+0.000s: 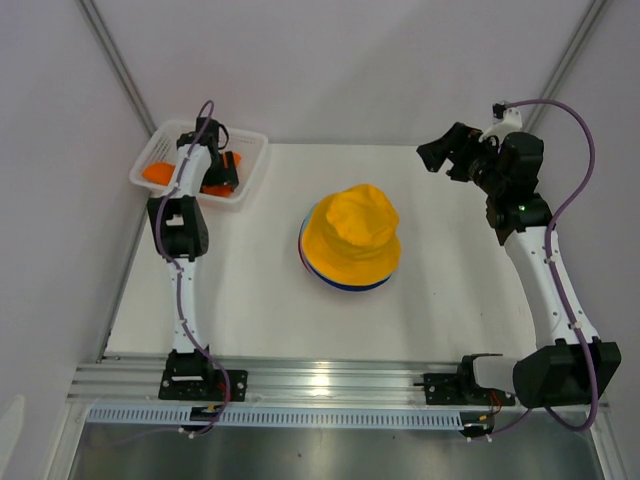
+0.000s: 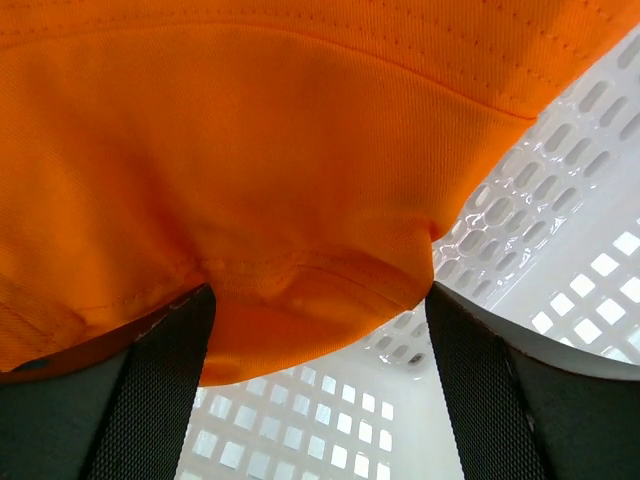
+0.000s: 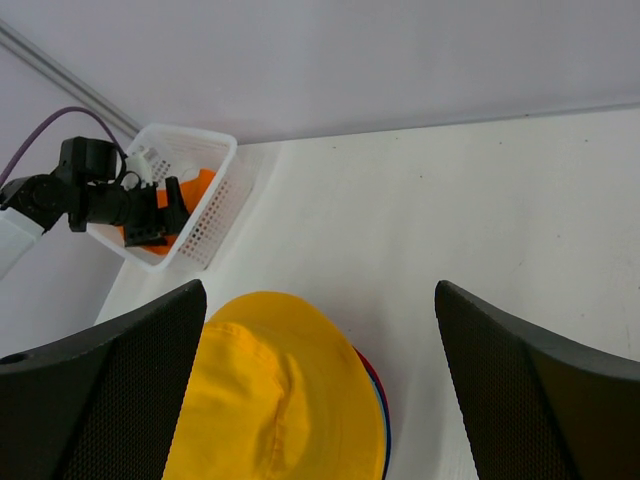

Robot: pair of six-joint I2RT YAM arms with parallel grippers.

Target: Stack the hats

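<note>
A yellow hat (image 1: 350,235) tops a stack of hats in the middle of the table; blue and red brims (image 1: 345,286) show under it. It also shows in the right wrist view (image 3: 280,400). An orange hat (image 1: 157,173) lies in the white basket (image 1: 250,145) at the far left. My left gripper (image 1: 222,172) is down in the basket. In the left wrist view it (image 2: 318,300) is open, with a fold of the orange hat (image 2: 250,150) between the fingers. My right gripper (image 1: 445,152) is open and empty, raised at the far right, well away from the stack.
The basket's slatted floor (image 2: 330,410) and perforated wall (image 2: 560,200) lie right under the left fingers. The basket (image 3: 215,205) stands at the table's far left corner, by the enclosure wall. A metal rail (image 1: 320,385) runs along the near edge.
</note>
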